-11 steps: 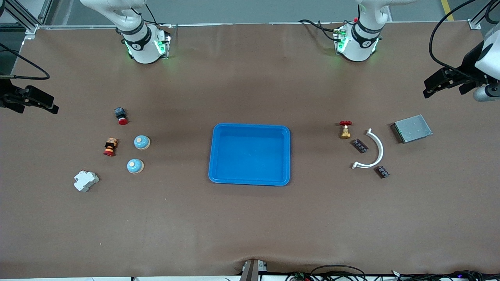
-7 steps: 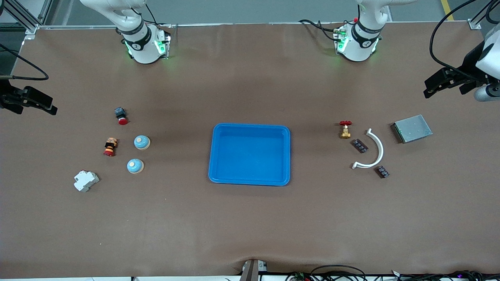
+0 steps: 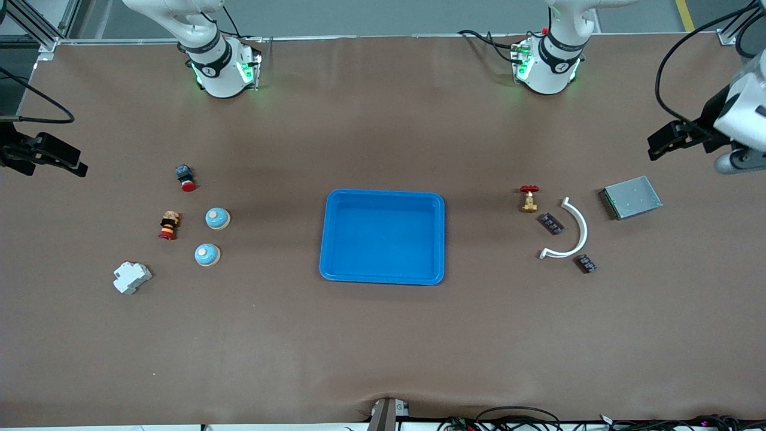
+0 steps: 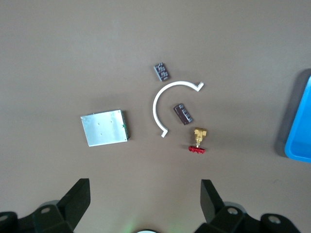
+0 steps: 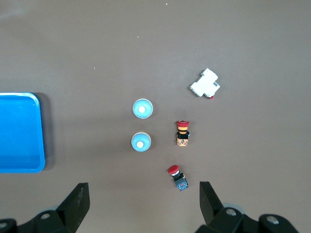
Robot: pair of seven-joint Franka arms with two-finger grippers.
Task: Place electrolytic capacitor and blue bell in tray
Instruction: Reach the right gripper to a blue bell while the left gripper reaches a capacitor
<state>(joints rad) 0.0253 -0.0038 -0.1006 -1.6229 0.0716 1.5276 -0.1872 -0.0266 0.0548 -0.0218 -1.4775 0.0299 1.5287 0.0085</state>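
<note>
The empty tray [image 3: 383, 237] is shown at frame centre. Both grippers, left [image 3: 664, 139] at right edge and right [image 3: 60, 158] at left edge, are held open, high. Two blue bells [image 3: 217, 218] [image 3: 207, 255] are shown centre-left; either could be mistaken for the other. Two capacitors can be identified.

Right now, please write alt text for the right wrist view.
Two blue bells sit side by side on a brown table, with the blue tray at one edge. The open right gripper hangs above them.

Both tools [image 4: 142, 204] [image 5: 140, 204] raised, wide apart.
</note>
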